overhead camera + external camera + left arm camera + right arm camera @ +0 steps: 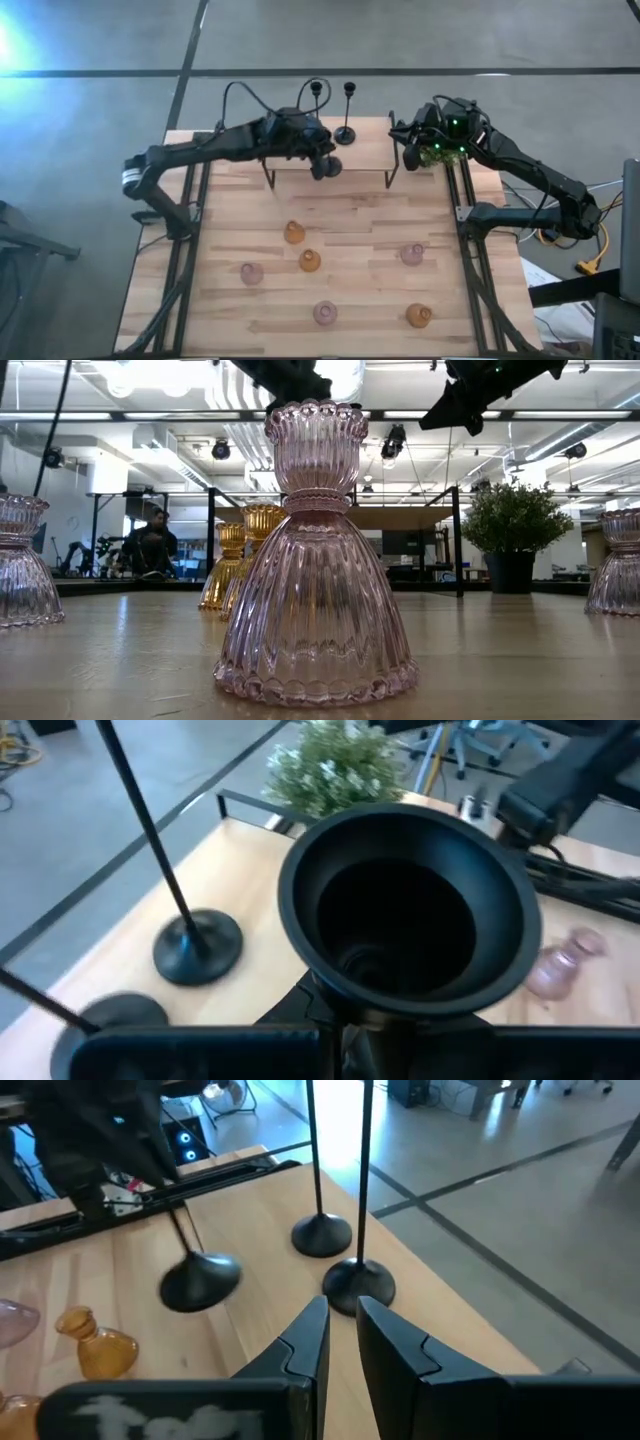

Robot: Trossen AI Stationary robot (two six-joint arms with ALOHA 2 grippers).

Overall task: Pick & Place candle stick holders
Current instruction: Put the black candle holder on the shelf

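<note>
My left gripper (312, 142) is at the table's far middle, shut on a black metal candle stick holder (405, 910) whose cup fills the left wrist view. Two more black holders (344, 134) (358, 1285) stand on their round bases on the raised wooden shelf (365, 160) beside it. Three pink glass holders (250, 271) and three amber ones (293, 232) stand on the table nearer the front. My right gripper (408, 152) hovers at the shelf's right end, slightly open and empty, next to the green plant (440, 152). My left gripper holds the black holder near its cup end. The cup (405, 910) hides the place of contact. The stem (178, 1225) slants down from the gripper to the round base (200, 1280), which is low over the shelf. I cannot tell whether the base touches it.
The shelf stands on thin black legs (270, 180) across the table's far part. The plant (512, 525) stands at its right end. A pink glass holder (315, 560) stands right in front of the low camera. A person (150, 545) sits in the room beyond.
</note>
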